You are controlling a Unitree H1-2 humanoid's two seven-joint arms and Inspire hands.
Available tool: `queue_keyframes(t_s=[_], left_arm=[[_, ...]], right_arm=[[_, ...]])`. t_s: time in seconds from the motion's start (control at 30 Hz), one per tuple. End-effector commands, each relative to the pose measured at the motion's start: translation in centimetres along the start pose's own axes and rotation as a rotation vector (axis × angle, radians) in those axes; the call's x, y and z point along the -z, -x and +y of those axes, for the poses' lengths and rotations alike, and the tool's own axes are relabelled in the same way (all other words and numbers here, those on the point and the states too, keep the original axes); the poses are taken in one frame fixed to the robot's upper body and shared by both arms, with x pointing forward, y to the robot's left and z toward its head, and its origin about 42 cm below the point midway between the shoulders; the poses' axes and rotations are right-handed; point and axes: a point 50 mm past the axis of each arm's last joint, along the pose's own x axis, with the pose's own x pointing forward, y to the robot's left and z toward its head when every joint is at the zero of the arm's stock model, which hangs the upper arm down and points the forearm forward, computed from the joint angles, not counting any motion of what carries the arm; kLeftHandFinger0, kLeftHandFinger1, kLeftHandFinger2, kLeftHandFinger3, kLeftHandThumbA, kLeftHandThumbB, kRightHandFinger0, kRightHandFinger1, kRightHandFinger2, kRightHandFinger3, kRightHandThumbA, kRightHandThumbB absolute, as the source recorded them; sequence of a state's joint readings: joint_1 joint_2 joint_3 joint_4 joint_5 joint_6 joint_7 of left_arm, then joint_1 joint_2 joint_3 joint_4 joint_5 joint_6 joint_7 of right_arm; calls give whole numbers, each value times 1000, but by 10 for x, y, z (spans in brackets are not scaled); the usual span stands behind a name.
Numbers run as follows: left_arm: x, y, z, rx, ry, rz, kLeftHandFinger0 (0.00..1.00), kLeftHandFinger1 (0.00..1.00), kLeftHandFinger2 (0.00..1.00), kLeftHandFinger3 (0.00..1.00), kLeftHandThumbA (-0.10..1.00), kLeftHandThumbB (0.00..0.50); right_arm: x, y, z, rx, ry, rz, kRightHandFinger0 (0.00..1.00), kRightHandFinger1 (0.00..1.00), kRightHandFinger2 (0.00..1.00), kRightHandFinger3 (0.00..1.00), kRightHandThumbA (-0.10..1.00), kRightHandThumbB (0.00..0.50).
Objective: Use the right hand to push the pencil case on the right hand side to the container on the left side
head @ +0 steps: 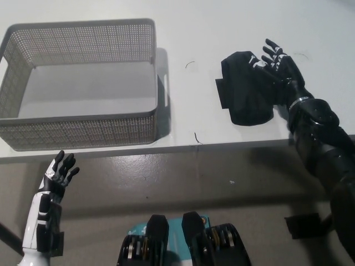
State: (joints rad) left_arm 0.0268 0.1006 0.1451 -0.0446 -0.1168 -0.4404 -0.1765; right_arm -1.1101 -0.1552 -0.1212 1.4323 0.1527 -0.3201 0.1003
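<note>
A black pencil case (241, 88) lies on the white table, right of centre. My black right hand (275, 69) is open, its fingers spread, and it hovers over the case's right side, overlapping its upper right edge. A grey mesh container (77, 83) stands on the left of the table, with nothing inside that I can see. A gap of bare table separates the case from the container's right wall. My white left hand (58, 174) hangs open at the lower left, below the table's front edge.
The table's front edge (183, 147) runs across the picture just below the container and the case. Two small dark threads (190, 65) lie on the table between container and case. Grey floor shows below.
</note>
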Motion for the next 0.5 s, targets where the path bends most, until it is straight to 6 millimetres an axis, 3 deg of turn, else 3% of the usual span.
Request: queue_keyframes(t_s=[0.0,0.17,0.27,0.47], left_arm=[[-14,-8,1,-2,5,-85,1000,1000,1000,1000,1000,295],[-15,-8,1,-4,9,-88,1000,1000,1000,1000,1000,305],[-15,-11,2,-1,11,-94,1000,1000,1000,1000,1000,302],[-17,-22,1,-5,18,-121,1000,1000,1000,1000,1000,312]], right_arm=[[-26,-11,11,-7,38,-41,1000,1000,1000,1000,1000,336],[-32,-14,14,-5,55,-23,1000,1000,1000,1000,1000,323],[-36,-15,18,-26,61,-28,1000,1000,1000,1000,1000,357],[-50,-20,34,-64,47,-44,1000,1000,1000,1000,1000,360]])
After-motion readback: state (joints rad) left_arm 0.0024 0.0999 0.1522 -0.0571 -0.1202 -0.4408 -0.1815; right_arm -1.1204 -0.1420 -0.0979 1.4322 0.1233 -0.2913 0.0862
